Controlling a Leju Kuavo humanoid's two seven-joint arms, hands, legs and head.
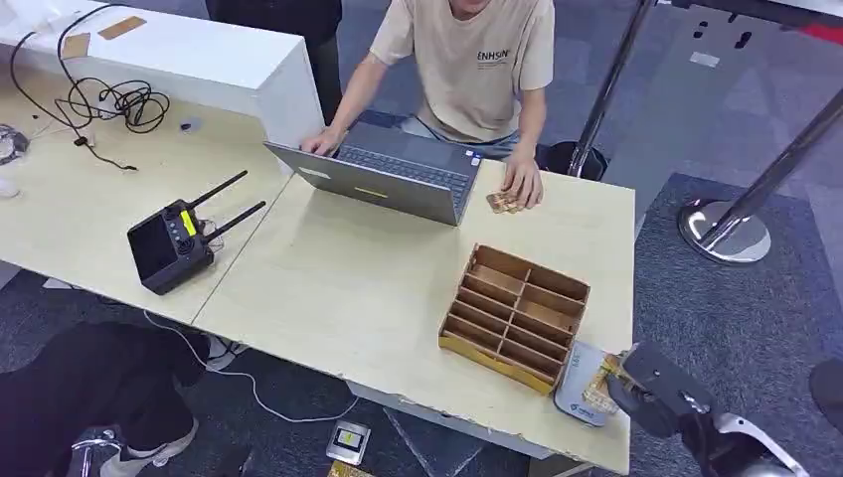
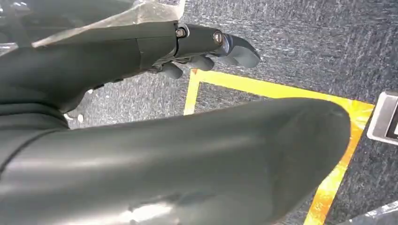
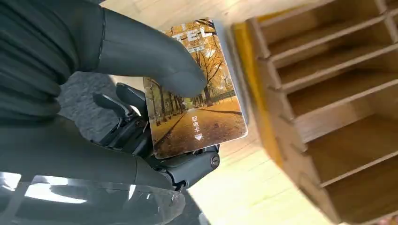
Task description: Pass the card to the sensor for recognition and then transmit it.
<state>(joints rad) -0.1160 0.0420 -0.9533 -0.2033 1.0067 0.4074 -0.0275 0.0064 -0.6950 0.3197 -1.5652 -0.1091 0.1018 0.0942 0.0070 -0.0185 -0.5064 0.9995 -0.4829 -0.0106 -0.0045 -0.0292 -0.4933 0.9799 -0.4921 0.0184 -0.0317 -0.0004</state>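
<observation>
Card: one thin, glossy rectangular card printed with an autumn avenue of yellow trees [image 3: 197,112] sits pinched in the robot's right hand [image 3: 155,117], the thick grey thumb [image 3: 159,61] pressing on its printed face and the darker fingers [image 3: 126,122] behind it. In the head view that right hand [image 1: 651,388] reaches in from the lower right corner of the pale wooden table [image 1: 348,288] and holds the card [image 1: 602,383] over a flat grey-white sensor pad with rounded corners [image 1: 582,383], which lies at the table's near edge just beside the wooden organiser. Whether card and pad touch cannot be told.

One slotted plywood organiser tray with a yellow front edge [image 1: 515,316] has two columns of open compartments, each bare inside. The left hand [image 2: 206,47] hangs above dark grey carpet marked with yellow tape [image 2: 281,91], its smooth dark fingers wide open around nothing.

Further along the table are one grey laptop [image 1: 388,174], one black handheld controller with two antennas [image 1: 179,238], and a tangle of black cable [image 1: 109,104]. A person in a beige T-shirt [image 1: 477,60] rests one hand on the laptop, the other on a small stack of similar cards [image 1: 504,203].
</observation>
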